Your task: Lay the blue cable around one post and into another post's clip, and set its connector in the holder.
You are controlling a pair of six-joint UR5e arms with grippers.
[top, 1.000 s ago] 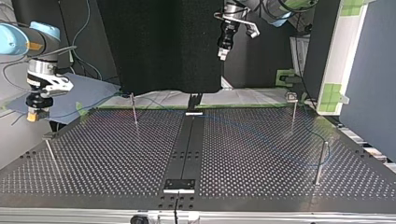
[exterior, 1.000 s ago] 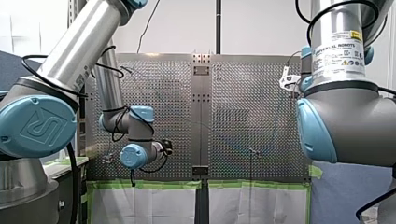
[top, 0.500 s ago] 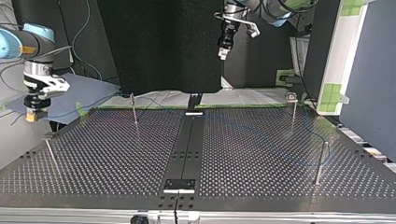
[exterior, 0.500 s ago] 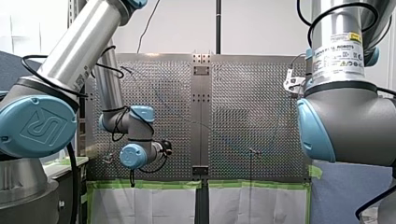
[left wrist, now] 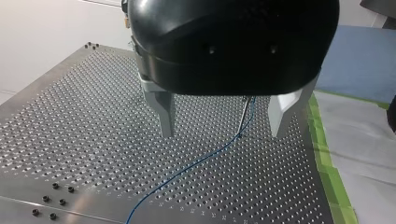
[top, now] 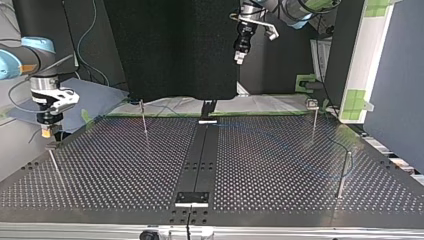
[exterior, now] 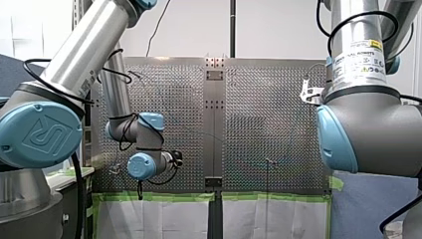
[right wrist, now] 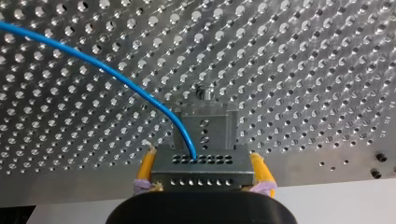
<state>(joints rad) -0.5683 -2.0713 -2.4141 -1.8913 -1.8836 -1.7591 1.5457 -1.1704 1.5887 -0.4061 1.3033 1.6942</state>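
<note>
Top view, left to right. At the left edge of the perforated metal table (top: 125, 165), my right gripper (top: 46, 131) hangs low. Its yellow pads (right wrist: 146, 166) are clamped on the grey drilled metal connector (right wrist: 219, 168) of the thin blue cable (right wrist: 116, 74), directly over a grey square metal holder (right wrist: 205, 123); I cannot tell whether they touch. Right of centre, high above the far edge, my left gripper (top: 239, 58) carries nothing. Its metal fingers (left wrist: 163, 112) are spread wide above the cable, which lies slack on the table beside a thin metal post (left wrist: 243, 114)

Blue cable (right wrist: 93, 60) curves from perforated metal connector (right wrist: 201, 169).
</note>
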